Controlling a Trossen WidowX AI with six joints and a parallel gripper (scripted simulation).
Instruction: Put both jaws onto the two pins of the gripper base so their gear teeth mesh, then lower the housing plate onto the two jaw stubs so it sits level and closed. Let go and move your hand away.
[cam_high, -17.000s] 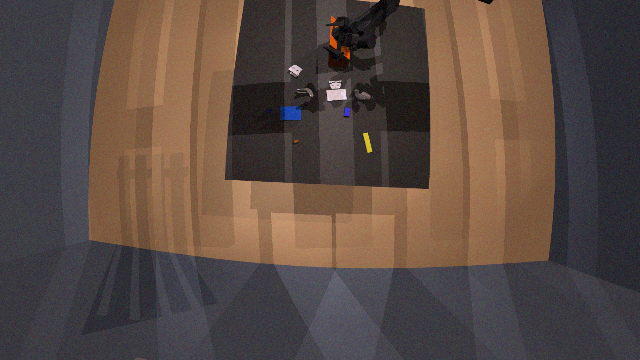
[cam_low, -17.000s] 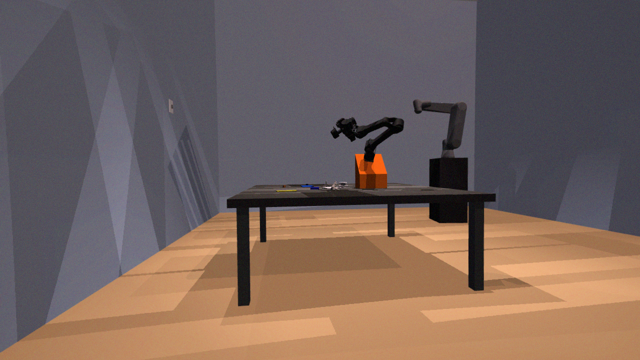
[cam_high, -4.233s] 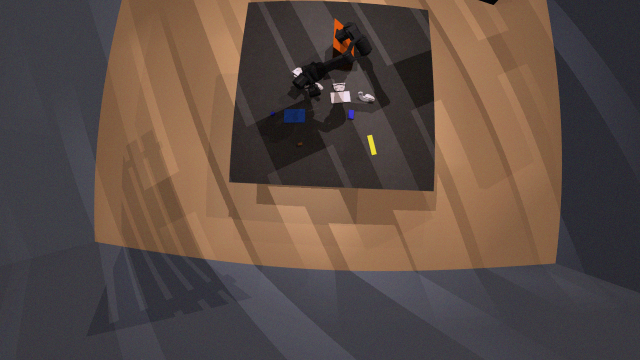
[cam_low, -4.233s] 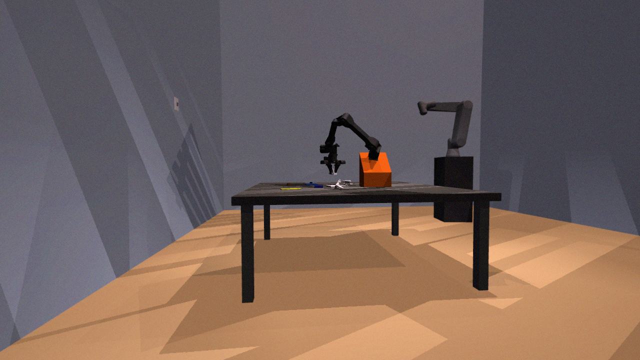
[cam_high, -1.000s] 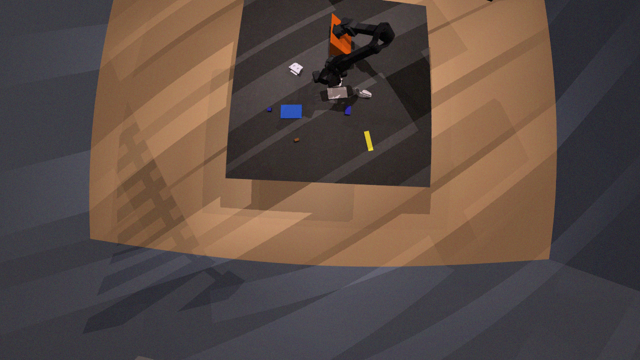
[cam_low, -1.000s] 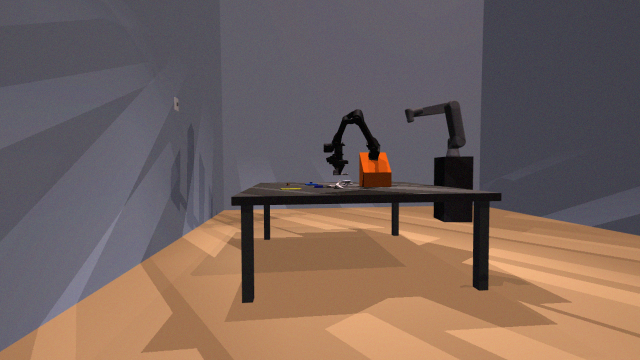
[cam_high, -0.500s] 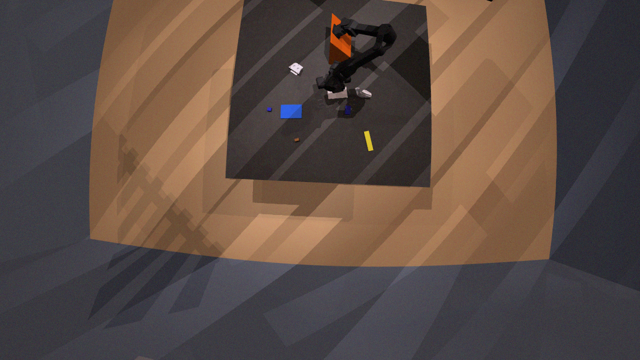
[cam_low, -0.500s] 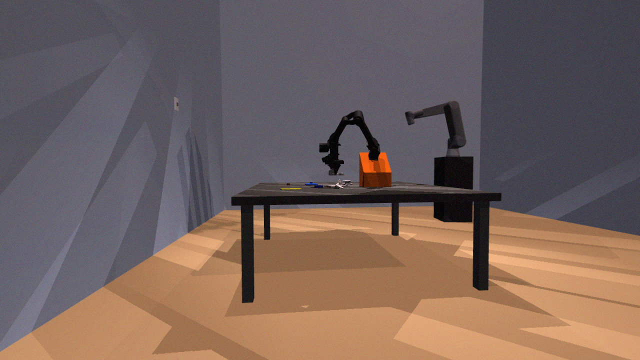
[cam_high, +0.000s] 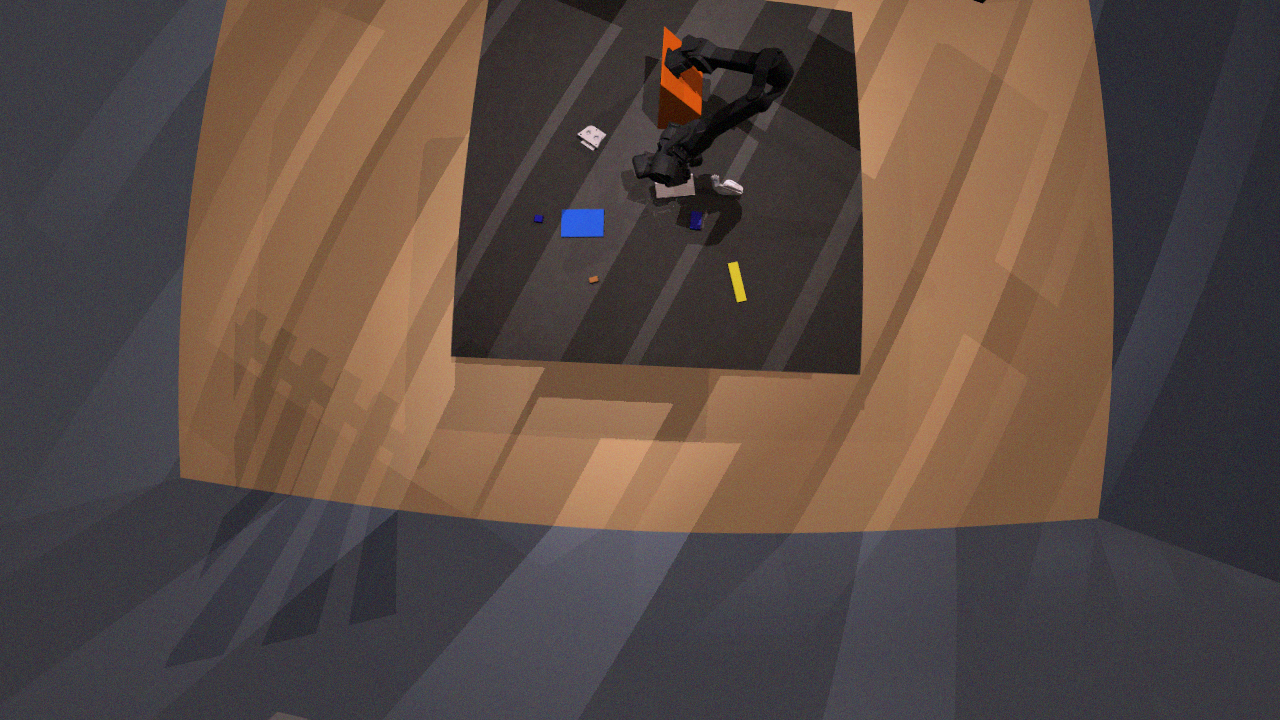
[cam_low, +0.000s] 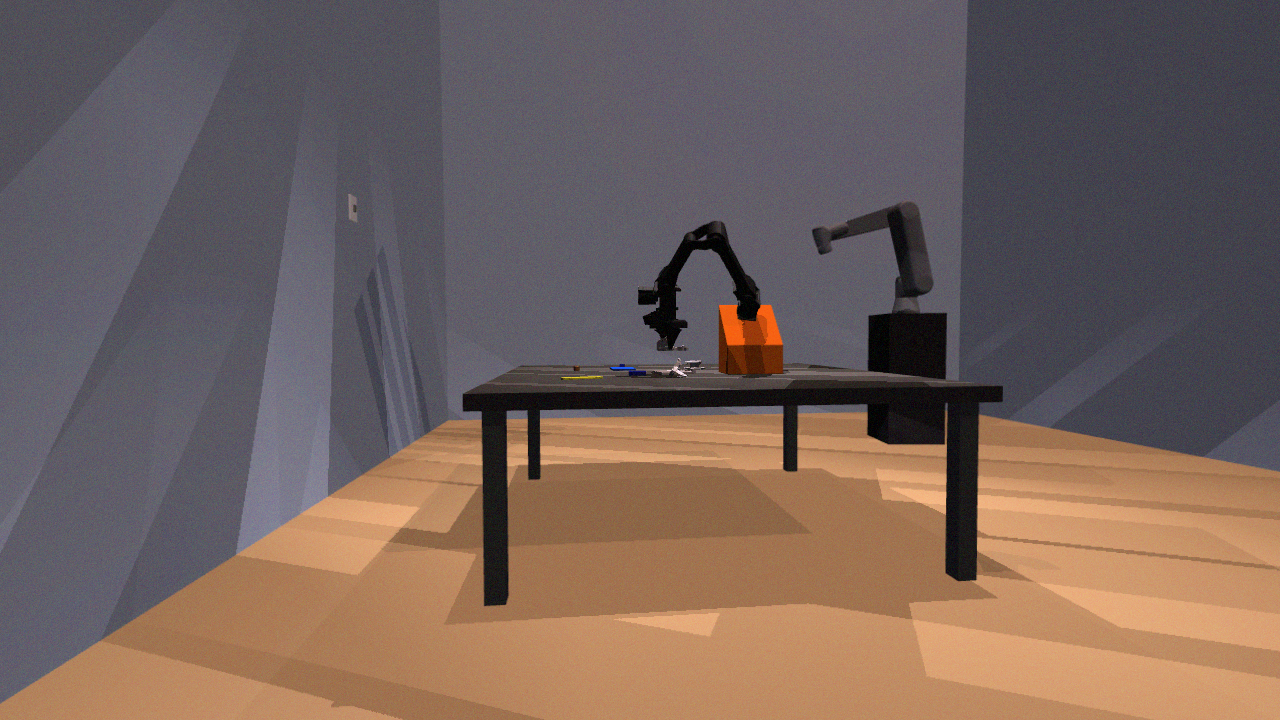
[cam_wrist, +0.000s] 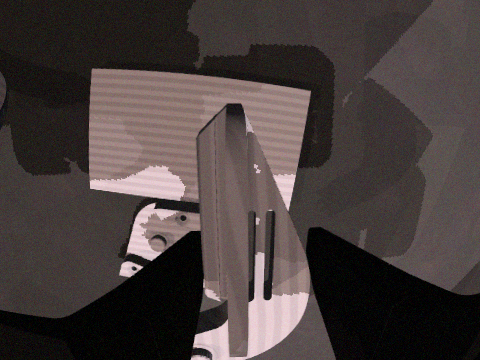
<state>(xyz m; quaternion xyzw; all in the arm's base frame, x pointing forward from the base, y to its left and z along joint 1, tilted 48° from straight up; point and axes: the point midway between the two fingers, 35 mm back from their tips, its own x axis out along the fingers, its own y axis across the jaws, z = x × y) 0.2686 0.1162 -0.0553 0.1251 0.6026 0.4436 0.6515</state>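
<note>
My gripper (cam_low: 669, 342) (cam_wrist: 256, 242) is shut on a white jaw (cam_wrist: 287, 280) with two slots, held above the table. Below it, in the wrist view, the white gripper base (cam_wrist: 145, 230) shows partly at the lower left, with one pin visible; the held jaw and a finger cover the rest, including the other pin. In the top view the arm hides the base. The other jaw (cam_high: 730, 187) (cam_low: 677, 371) lies on the table to the right. The white housing plate (cam_high: 591, 135) with two holes lies to the left.
A pale rectangle (cam_high: 675, 190) (cam_wrist: 130, 125) lies beside the base. A blue plate (cam_high: 582, 222), a dark blue block (cam_high: 696, 220), a small blue cube (cam_high: 538, 218), a small orange block (cam_high: 593, 279) and a yellow bar (cam_high: 736, 282) lie around. The arm stands on an orange block (cam_high: 680, 98) (cam_low: 750, 359).
</note>
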